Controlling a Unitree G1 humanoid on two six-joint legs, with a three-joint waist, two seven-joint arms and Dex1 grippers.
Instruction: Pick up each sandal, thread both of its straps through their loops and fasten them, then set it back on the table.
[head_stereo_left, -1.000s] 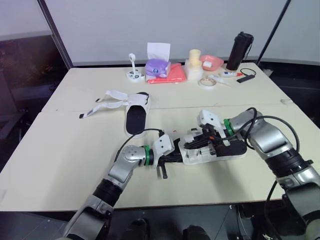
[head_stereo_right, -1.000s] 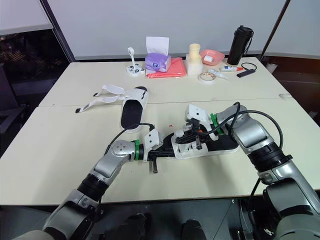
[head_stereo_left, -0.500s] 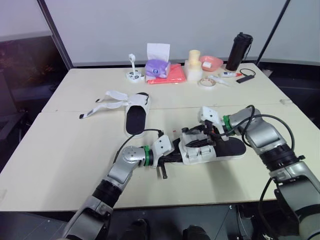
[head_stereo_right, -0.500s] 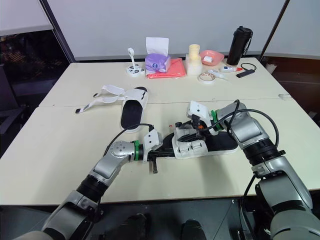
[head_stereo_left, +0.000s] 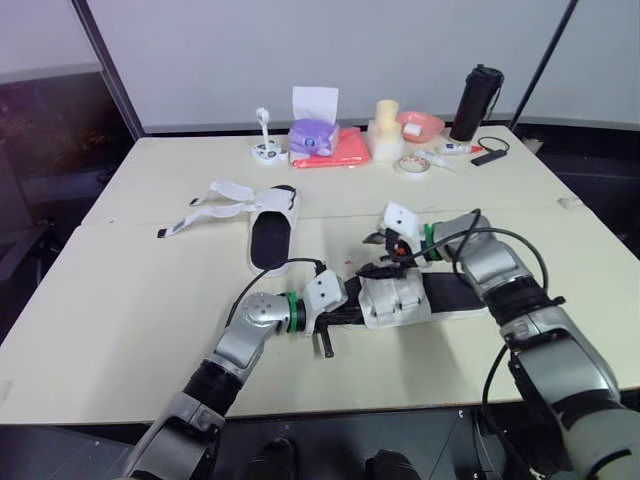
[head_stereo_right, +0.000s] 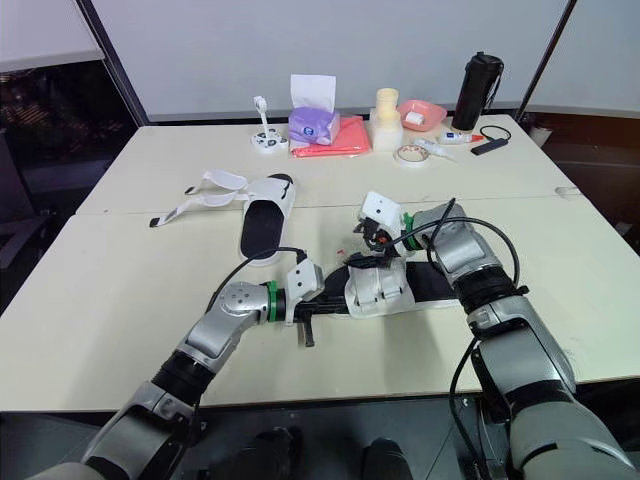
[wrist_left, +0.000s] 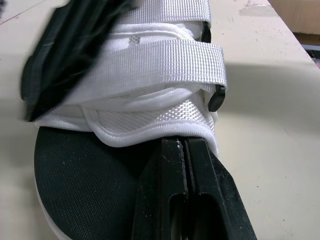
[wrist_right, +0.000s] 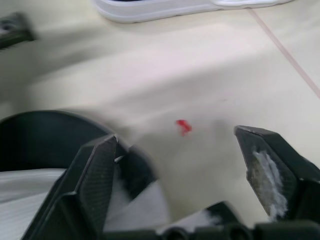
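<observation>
The near sandal (head_stereo_left: 412, 298) lay crosswise on the table (head_stereo_left: 140, 300), straps fastened. The left gripper (wrist_left: 183, 150) was clamped shut on its strap end, and the right gripper (wrist_right: 175, 139) hovered spread open just above those straps. The unfastened sandal (head_stereo_left: 270, 236) lay beyond that end, nearer the left arm.

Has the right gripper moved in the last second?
Yes. The right gripper has left the strapped sandal, moving away from the robot and leftward, toward the table seam; it is open.
</observation>
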